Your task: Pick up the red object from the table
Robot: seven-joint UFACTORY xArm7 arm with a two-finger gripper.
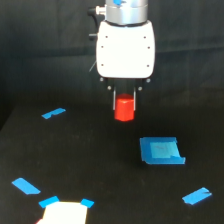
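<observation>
The red object (124, 108) is a small orange-red block in the middle of the exterior view, over the black table (100, 160). My gripper (124, 104) hangs straight down from its white housing (125, 49). Its two thin light-grey fingers (114, 99) press against the block's left and right sides, so it is shut on the block. The block's lower half shows below the fingers. Whether its base rests on the table or hangs just above it cannot be told from this view.
A blue square patch (161, 151) lies to the exterior view's right of the block, nearer the camera. Blue tape pieces sit at the left (53, 113), lower left (26, 186) and lower right (197, 196). A bright white patch with blue corners (65, 212) is at the bottom edge.
</observation>
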